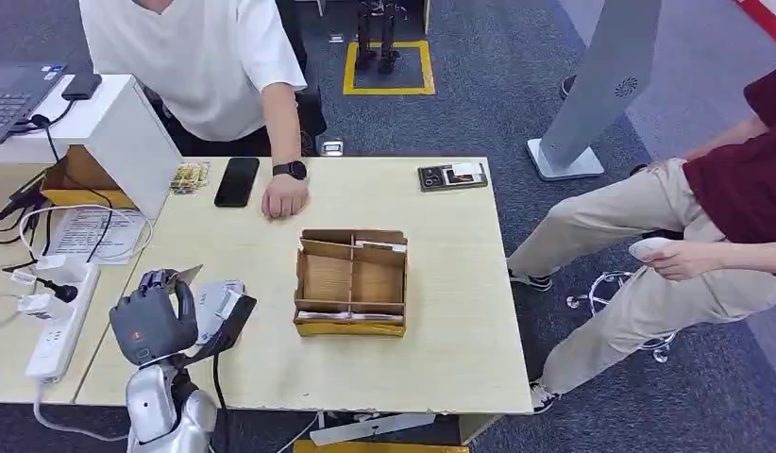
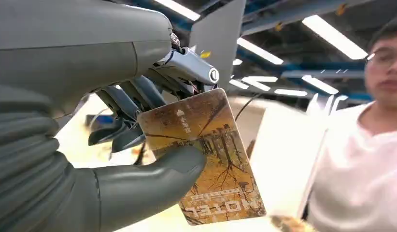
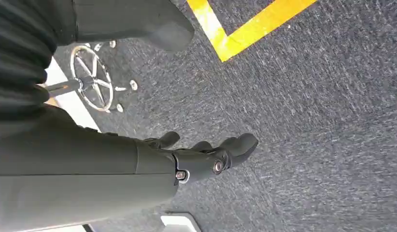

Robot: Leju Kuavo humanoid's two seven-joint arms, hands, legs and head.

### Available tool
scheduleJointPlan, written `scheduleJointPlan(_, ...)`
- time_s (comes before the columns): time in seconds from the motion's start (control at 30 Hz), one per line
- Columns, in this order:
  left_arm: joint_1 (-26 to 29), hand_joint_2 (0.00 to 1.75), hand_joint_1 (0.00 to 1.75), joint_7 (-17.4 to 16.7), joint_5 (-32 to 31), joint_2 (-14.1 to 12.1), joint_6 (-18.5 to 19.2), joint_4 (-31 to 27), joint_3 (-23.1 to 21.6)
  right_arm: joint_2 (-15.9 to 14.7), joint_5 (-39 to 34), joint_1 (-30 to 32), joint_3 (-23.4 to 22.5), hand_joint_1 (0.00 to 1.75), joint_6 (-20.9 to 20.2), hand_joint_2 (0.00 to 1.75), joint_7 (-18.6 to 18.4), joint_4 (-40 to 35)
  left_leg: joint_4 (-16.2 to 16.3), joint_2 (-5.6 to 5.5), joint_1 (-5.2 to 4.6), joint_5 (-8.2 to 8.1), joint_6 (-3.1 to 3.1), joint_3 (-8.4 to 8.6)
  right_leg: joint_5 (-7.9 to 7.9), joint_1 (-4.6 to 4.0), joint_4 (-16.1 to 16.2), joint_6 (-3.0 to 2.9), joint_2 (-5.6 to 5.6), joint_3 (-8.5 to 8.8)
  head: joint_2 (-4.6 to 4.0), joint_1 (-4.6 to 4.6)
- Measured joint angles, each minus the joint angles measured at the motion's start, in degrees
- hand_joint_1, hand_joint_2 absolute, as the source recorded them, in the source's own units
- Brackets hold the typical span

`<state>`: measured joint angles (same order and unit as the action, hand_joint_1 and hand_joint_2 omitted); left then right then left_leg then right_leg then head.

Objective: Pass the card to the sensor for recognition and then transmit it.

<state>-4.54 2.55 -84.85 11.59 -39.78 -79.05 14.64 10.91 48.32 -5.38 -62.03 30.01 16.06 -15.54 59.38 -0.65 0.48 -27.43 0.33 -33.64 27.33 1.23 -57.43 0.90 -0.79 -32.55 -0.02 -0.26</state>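
Dark grey carpet (image 1: 479, 113) marked with a yellow square outline (image 1: 388, 68) surrounds a pale wooden table (image 1: 441, 311). At the table's near left corner the left hand (image 1: 154, 321) is raised above a white and black sensor (image 1: 222, 310), and a card (image 2: 206, 154) is pinched between its thumb and its darker fingers (image 2: 124, 101); in the left wrist view the card is seen to be brown and yellow with a tree pattern and the word HOTEL printed along one end. In the head view the card (image 1: 188, 276) is seen edge-on, just above the fingers. An open cardboard box (image 1: 352, 281) with inner dividers is set near the middle of the table, well apart from the hand. A black phone (image 1: 237, 181) is laid near the far edge, just beside the resting fist (image 1: 284, 198) of a person in a white shirt (image 1: 195, 57), on whose wrist a dark watch (image 1: 290, 170) is worn. A dark phone (image 1: 452, 176) is placed face down at the far right corner. A white power strip (image 1: 59, 321) and cables are laid on the adjoining table to the left. A person in a dark red top (image 1: 743, 160) and beige trousers is seated to the right. The right hand (image 3: 206, 154) is hung over the carpet beside a chair base (image 3: 92, 84), its fingers loosely extended and nothing held in it.
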Motion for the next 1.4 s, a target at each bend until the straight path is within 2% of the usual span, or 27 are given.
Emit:
scheduleJointPlan(0.07, 0.35, 1.75, 1.75, -2.73, -0.18, -1.16, 0.00, 1.53, -2.25, -0.04, -1.41, 0.11, 1.26, 0.00, 0.00, 1.75, -0.13, 0.00, 0.00, 0.00, 0.01, 0.00, 0.00, 0.00, 0.00, -0.01, 0.00, 0.00, 0.00, 0.00, 0.00, -0.02)
scheduleJointPlan(0.1, 0.49, 1.75, 1.75, -2.94, -0.51, -1.41, 0.00, 1.99, -2.80, -0.07, -1.68, 0.13, 1.62, 0.00, 0.00, 1.75, -0.13, 0.00, 0.00, 0.00, 0.00, 0.00, 0.00, -0.01, 0.00, 0.00, 0.00, 0.00, 0.01, 0.00, 0.00, -0.07)
scheduleJointPlan(0.67, 0.79, 1.75, 1.75, -4.47, -2.23, -2.35, -0.02, 7.98, -5.42, -0.22, -2.03, 0.16, 3.60, 0.00, -0.02, 1.75, -0.11, 0.02, 0.00, 0.00, 0.00, 0.00, 0.00, -0.01, 0.00, 0.00, 0.00, 0.00, 0.01, 0.00, 0.00, -0.04)
scheduleJointPlan(1.4, 0.75, 1.75, 1.75, -6.48, -3.15, -3.31, -0.04, 10.53, -7.25, -0.37, -2.03, 0.17, 3.67, 0.00, -0.07, 1.75, -0.11, 0.02, 0.00, 0.00, 0.00, 0.01, 0.00, -0.01, 0.00, 0.00, 0.00, 0.00, 0.01, 0.01, 0.00, -0.04)
